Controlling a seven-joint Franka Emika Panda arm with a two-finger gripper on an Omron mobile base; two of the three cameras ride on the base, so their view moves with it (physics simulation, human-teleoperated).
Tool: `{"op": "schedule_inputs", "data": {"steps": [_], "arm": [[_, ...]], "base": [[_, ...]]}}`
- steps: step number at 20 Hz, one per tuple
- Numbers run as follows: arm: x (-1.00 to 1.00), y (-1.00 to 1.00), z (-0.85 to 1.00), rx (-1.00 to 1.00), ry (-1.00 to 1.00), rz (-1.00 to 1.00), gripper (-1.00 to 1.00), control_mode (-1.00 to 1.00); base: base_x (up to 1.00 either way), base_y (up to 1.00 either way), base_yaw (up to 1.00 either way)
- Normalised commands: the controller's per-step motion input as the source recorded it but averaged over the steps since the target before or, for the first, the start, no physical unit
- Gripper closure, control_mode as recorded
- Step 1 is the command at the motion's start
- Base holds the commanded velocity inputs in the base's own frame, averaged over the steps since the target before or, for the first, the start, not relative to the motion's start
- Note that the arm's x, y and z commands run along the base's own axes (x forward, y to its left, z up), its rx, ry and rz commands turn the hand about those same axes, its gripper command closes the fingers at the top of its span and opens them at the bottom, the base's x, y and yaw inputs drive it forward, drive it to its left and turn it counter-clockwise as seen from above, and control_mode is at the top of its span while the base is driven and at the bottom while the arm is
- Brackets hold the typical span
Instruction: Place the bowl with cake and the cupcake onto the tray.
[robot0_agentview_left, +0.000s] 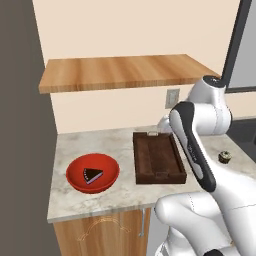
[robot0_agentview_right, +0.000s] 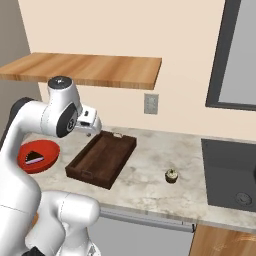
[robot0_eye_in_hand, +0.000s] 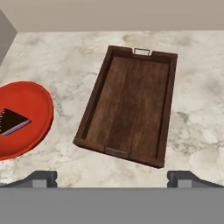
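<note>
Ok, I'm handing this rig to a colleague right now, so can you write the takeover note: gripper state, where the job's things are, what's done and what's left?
Gripper: open, holding nothing, raised above the counter and looking down on the tray.
Tray: on the counter, nothing on it.
Bowl with cake: on the counter to the tray's left, apart from it, cake wedge inside.
Cupcake: upright on the counter to the tray's right, apart from it, between the tray and the dark sink.
Done: nothing placed yet.
Left: put the bowl with cake and the cupcake onto the tray.
</note>
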Motion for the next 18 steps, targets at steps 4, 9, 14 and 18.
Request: {"op": "schedule_inputs", "data": {"steps": [4, 9, 14, 18], "arm": [[-0.45, 0.25, -0.06, 0.03, -0.01, -0.05, -1.00, -1.00], [-0.46, 0.36, -0.22, 0.11, 0.00, -0.13, -1.00, -1.00], [-0.40, 0.46, -0.26, 0.16, 0.00, -0.16, -1.00, -1.00], [-0.25, 0.50, -0.27, 0.19, 0.00, -0.19, -1.00, -1.00]], "base": [[0.00, 0.00, 0.00], [0.00, 0.00, 0.00], [0.00, 0.00, 0.00], [0.00, 0.00, 0.00]]}}
